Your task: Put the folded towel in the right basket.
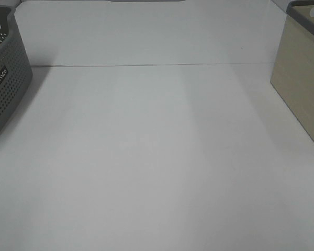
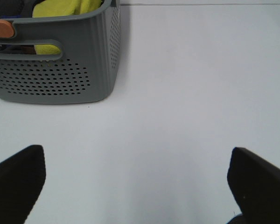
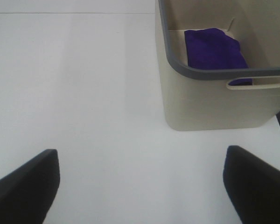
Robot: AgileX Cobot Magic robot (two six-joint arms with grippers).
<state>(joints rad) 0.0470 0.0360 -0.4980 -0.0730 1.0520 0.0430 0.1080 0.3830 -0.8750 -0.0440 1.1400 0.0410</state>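
1. White table point(image 1: 157, 172): bare across the middle in the high view, with no towel lying on it.
2. Beige right basket point(image 3: 210, 100): stands at the table's right edge; holds the folded purple towel point(image 3: 214, 49) flat on its floor, so the task looks finished, or in its last step.
3. Grey perforated left basket point(image 2: 60, 70): sits at the left edge with yellow cloth point(image 2: 65, 8) and an orange-brown item point(image 2: 2, 29) inside; not part of the job.
4. Right gripper point(image 3: 142, 186): fingers spread wide, nothing between them, above bare table near the beige basket.
5. Left gripper point(image 2: 137, 186): likewise wide apart and empty, near the grey basket.
6. Next move, by judgement: no grasp called for; at most a retreat to rest.
7. Small label point(image 1: 0, 75) on the grey basket: white letters, too blurred to read with confidence.
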